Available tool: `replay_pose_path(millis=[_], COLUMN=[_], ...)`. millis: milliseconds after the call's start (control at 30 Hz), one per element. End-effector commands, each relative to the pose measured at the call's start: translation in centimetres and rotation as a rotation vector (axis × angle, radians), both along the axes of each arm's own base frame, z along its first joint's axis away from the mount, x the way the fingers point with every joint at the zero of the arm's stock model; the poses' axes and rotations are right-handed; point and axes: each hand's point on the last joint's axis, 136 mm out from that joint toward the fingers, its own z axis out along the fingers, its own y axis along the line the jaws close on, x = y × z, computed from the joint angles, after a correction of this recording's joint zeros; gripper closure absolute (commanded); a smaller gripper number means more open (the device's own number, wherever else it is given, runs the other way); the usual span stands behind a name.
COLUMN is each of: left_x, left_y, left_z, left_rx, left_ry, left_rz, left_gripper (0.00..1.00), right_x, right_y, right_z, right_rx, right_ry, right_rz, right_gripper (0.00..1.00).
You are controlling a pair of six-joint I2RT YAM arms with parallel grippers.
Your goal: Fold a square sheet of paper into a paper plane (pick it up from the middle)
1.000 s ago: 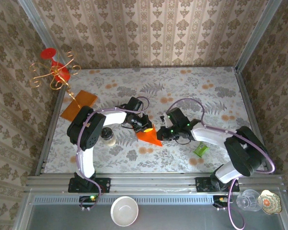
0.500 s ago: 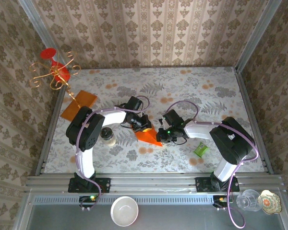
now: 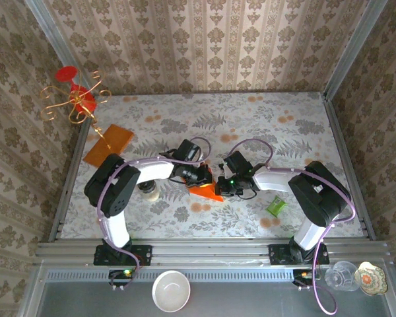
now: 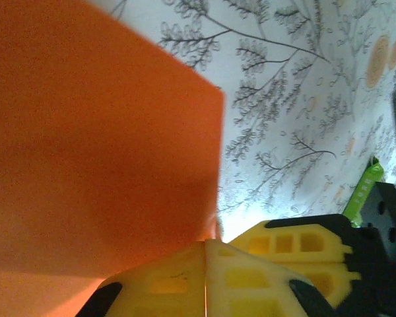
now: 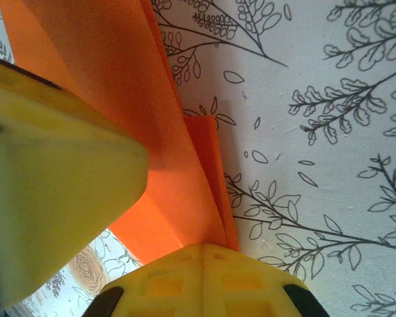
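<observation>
Currently, the square sheet of paper [image 3: 204, 192] lies near the middle of the surface [image 3: 264, 125], between the two arms. It is bright red-orange and creased into a layered, pointed shape.

1. Left end effector [image 3: 202, 176]: clenched. In the left wrist view its yellow jaws meet with no gap, and the lower edge of the sheet runs into their seam. The sheet spreads up and to the left of the jaws, raised off the patterned surface.
2. Right end effector [image 3: 222, 187]: clenched. In the right wrist view its jaws are pressed together on the folded edge of the sheet, where two layers overlap. One of the left end effector's fingers [image 5: 53, 165] stands just beside it, touching the sheet.
3. The two end effectors grasp the sheet from opposite sides, close together.

Other items on the surface:
- a duller amber-orange flat sheet [image 3: 109, 144] at the far left, below a gold wire stand [image 3: 76, 100];
- a small jar [image 3: 148, 190] just beside the left arm;
- a green item [image 3: 275, 207] near the right arm.

A white bowl [image 3: 170, 290] sits in front of the arm bases.
</observation>
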Motion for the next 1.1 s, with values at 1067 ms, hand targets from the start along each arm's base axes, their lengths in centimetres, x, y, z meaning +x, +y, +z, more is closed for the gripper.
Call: replay_pose_path(millis=[1067], left_x=[12.4], left_y=[12.6], left_z=[-2.7], left_rx=[0.131], left_ry=[-0.094], left_rz=[0.216], left_gripper=[0.9], right_x=[-3.3], right_y=[-5.9], right_z=[-5.2], right_rx=[-0.285], right_ry=[0.163], right_rz=[-0.121], right_gripper=[1.0])
